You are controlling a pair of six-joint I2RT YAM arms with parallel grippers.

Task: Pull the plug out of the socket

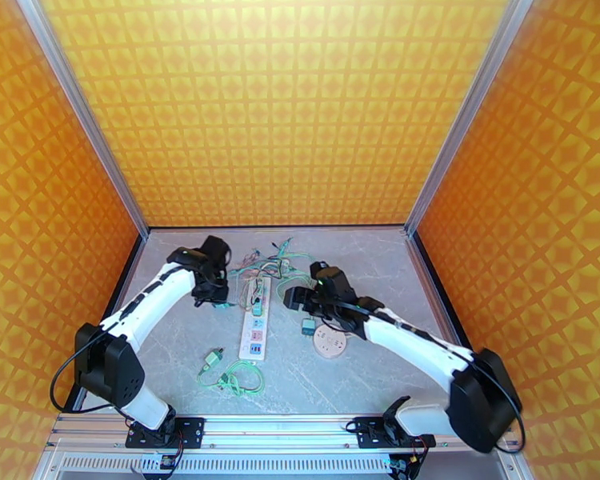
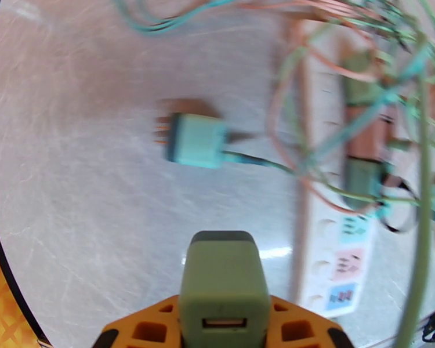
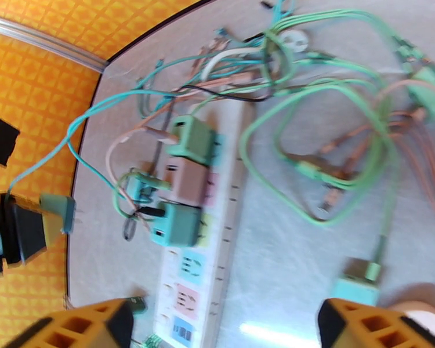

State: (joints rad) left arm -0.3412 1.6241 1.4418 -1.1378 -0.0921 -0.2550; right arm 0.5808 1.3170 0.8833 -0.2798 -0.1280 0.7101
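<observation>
Your left gripper [image 1: 213, 296] grips a dull-green blocky plastic plug [image 2: 223, 274], just left of the long white socket strip [image 3: 229, 227] and, it seems, free of it. Your right gripper [image 3: 226, 313] hangs wide open just right of the strip.

I have the white power strip [image 1: 254, 323] lying flat mid-table, long axis running away from the bases. Three adapters [image 3: 185, 180] sit seated in a row on it; its coloured near outlets are bare. The green plug [image 2: 223, 274], boxy with a USB port, is off the strip, pinched in the left gripper [image 2: 223, 326] to the strip's left.
</observation>
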